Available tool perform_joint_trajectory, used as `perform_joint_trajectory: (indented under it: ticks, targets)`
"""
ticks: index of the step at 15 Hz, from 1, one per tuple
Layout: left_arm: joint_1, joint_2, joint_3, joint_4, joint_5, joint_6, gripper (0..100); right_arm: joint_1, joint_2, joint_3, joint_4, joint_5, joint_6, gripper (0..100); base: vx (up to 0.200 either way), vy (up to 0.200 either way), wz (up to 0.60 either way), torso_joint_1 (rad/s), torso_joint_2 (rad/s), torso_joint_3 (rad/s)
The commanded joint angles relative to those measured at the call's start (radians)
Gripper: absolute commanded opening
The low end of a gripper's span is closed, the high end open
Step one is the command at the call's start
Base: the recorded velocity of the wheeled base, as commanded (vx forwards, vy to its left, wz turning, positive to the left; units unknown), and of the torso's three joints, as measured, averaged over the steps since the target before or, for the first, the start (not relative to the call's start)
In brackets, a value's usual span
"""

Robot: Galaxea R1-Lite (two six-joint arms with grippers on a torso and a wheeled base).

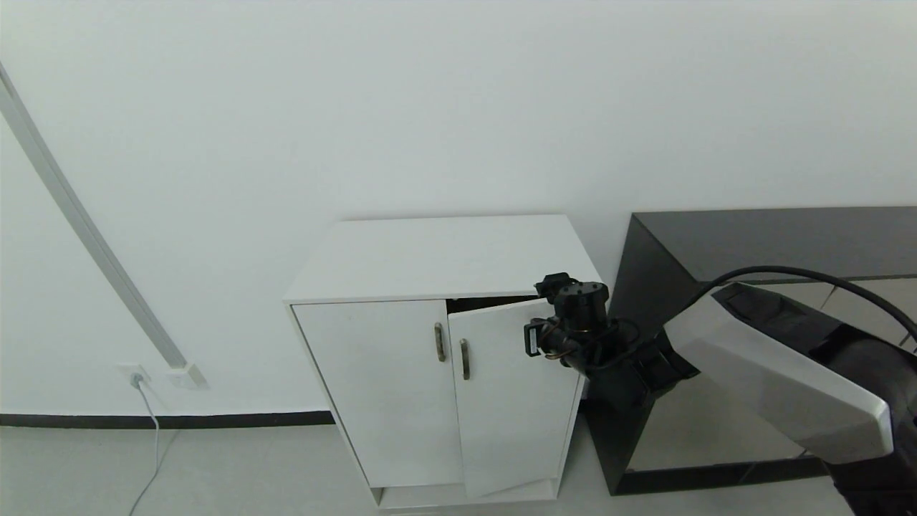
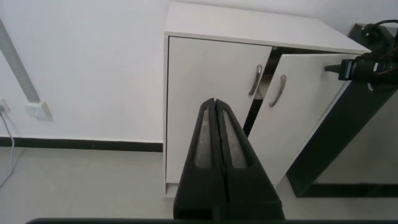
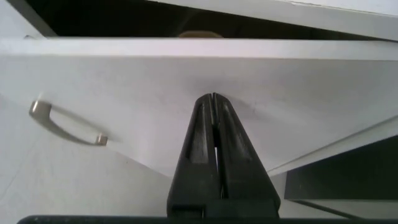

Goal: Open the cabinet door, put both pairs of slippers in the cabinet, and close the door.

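Showing a white two-door cabinet (image 1: 437, 254) against the wall, with the left door (image 1: 380, 387) lying shut and the right door (image 1: 512, 416) hanging ajar, its handle side swung a little way out and a dark gap opening along its top edge. Placing the right hand (image 3: 214, 106) at the outer face of the right door, near the top edge and away from the handle (image 1: 464, 359); fingers pressed together, gripping nothing. Holding the left hand (image 2: 214, 106) well back from the cabinet front, fingers likewise together and carrying nothing. Glimpsing a tan shape (image 3: 199, 34) inside through the gap, possibly a slipper, though too little is exposed to say. Judging from the closed fingers on the panel, probably closing the door. Calling next for a steady push straight into the panel until the door is sitting flush beside the left door.
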Motion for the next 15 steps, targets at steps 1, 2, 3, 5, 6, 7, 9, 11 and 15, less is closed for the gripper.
perform_joint_trajectory:
  ticks: [1,2,3,5,6,7,9,11,15]
  targets:
    - [0.0,0.001,0.0,0.0,0.0,0.0,0,-0.005,0.018,-0.013,-0.001,0.0,0.0,0,0.0,0.0,0.0,0.0,0.0,0.0]
    - [0.0,0.001,0.0,0.0,0.002,0.0,0,-0.005,0.019,-0.017,0.001,0.0,0.0,0,0.0,0.0,0.0,0.0,0.0,0.0]
    - [0.0,0.001,0.0,0.0,0.0,0.0,0,-0.006,0.024,-0.028,0.001,0.0,0.0,0,0.0,0.0,0.0,0.0,0.0,0.0]
    - [0.0,0.001,0.0,0.0,0.002,0.0,0,-0.013,0.033,-0.043,0.003,-0.001,-0.001,0,0.0,0.0,0.0,0.0,0.0,0.0]
    - [0.0,0.001,0.0,0.0,0.0,0.0,0,-0.014,0.039,-0.05,0.003,-0.001,-0.004,0,0.0,0.0,0.0,0.0,0.0,0.0]
    - [0.0,0.001,0.0,0.0,0.0,0.0,0,-0.017,0.044,-0.056,0.003,-0.001,-0.006,0,0.0,0.0,0.0,0.0,0.0,0.0]
    - [0.0,0.001,0.0,0.0,0.0,0.0,0,-0.025,0.052,-0.077,0.006,-0.003,-0.006,0,0.0,0.0,0.0,0.0,0.0,0.0]
    - [0.0,0.001,0.0,0.0,0.0,0.0,0,-0.028,0.055,-0.088,0.015,-0.003,-0.006,0,0.0,0.0,0.0,0.0,0.0,0.0]
    - [0.0,0.001,0.0,0.0,0.002,0.0,0,-0.028,0.055,-0.106,0.021,-0.005,-0.006,0,0.0,0.0,0.0,0.0,0.0,0.0]
